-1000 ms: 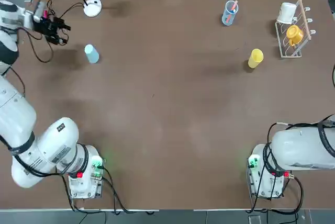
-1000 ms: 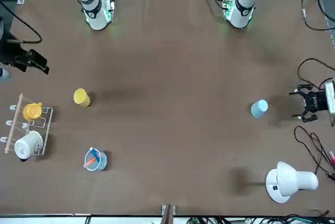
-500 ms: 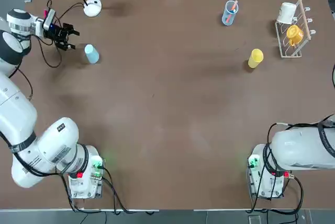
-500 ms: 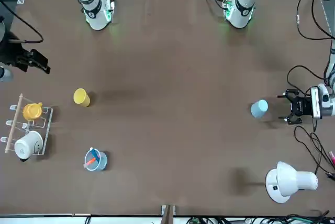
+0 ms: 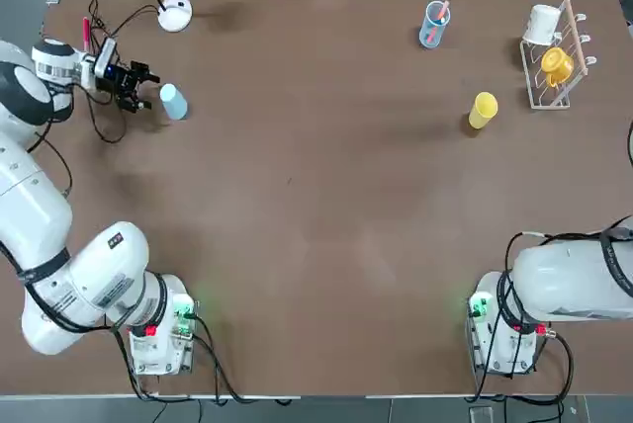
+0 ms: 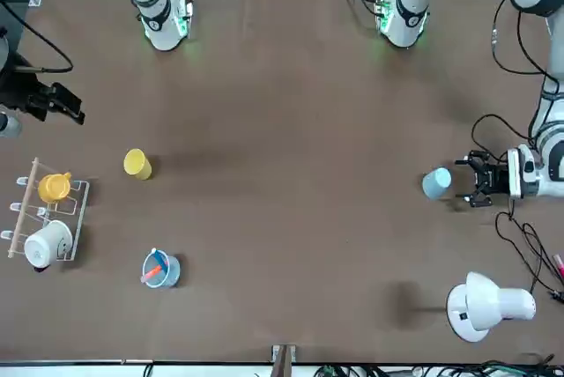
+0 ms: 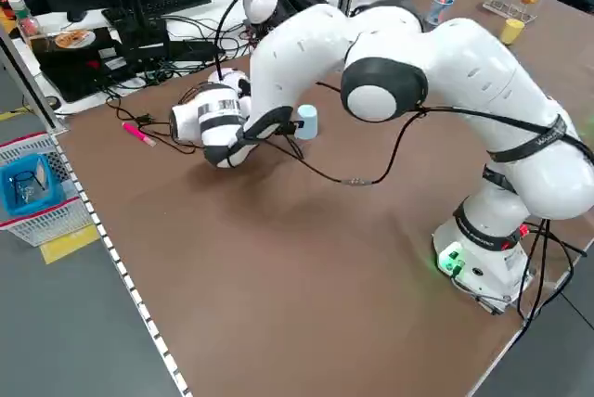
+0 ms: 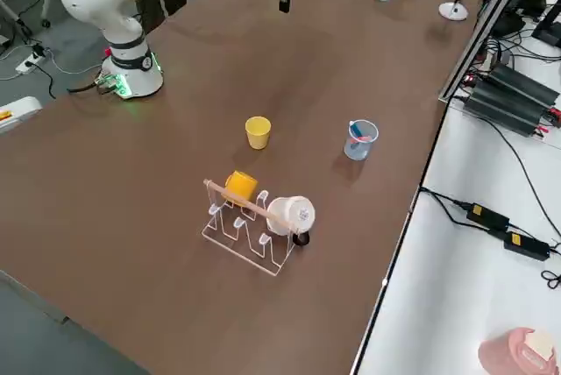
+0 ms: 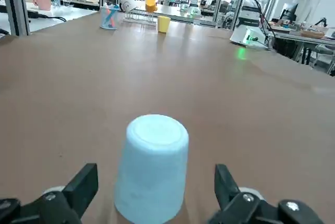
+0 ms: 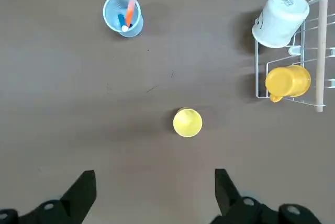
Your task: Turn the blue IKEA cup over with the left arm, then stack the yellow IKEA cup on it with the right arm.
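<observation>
The blue IKEA cup (image 5: 173,102) (image 6: 436,182) stands on the table at the far left, and its upper end looks closed in the left wrist view (image 9: 152,166). My left gripper (image 5: 148,87) (image 6: 465,181) lies level with the table just left of the cup. It is open, fingers either side of the cup's line and apart from it. The yellow IKEA cup (image 5: 483,109) (image 10: 187,122) stands alone at the far right. High over the table's right side my right gripper (image 6: 55,106) (image 10: 153,182) hangs open, looking down on the yellow cup.
A wire rack (image 5: 566,47) at the far right holds a white mug and an orange-yellow mug. A clear blue glass (image 5: 433,24) with sticks stands behind the yellow cup. A white dome-shaped base (image 5: 175,14) and loose cables (image 5: 104,126) lie near the left gripper.
My left gripper has swung from the far left edge toward the blue cup and now sits just beside it. The right arm and both cups have not moved.
</observation>
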{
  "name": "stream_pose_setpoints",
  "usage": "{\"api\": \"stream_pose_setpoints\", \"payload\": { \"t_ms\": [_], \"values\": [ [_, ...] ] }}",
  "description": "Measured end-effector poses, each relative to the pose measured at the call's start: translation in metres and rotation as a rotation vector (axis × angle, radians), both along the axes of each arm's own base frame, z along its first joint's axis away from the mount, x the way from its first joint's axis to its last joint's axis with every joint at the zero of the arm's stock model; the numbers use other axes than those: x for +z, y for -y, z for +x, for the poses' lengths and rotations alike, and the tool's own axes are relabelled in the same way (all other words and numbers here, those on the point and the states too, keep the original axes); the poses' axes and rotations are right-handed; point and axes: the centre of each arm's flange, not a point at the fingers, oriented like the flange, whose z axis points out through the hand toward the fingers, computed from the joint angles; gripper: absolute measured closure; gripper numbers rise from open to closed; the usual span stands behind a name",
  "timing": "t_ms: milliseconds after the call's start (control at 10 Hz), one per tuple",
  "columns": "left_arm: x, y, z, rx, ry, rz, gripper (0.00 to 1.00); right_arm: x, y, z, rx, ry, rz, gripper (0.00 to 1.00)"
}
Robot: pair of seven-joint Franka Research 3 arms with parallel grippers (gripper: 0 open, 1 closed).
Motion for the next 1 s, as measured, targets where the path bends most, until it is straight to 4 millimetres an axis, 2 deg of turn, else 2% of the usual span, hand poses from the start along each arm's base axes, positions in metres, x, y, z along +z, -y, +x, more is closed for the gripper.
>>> {"api": "stream_pose_setpoints", "payload": {
  "t_ms": [400,1000],
  "values": [
    [-0.023,0.005,-0.005,0.002,0.014,-0.035,0.01,0.000,0.000,0.000,0.000,0.000,0.000,0.00],
    [-0.041,0.019,-0.001,0.039,0.010,-0.062,0.01,0.000,0.001,0.000,-0.003,0.001,0.000,0.00]
  ]
}}
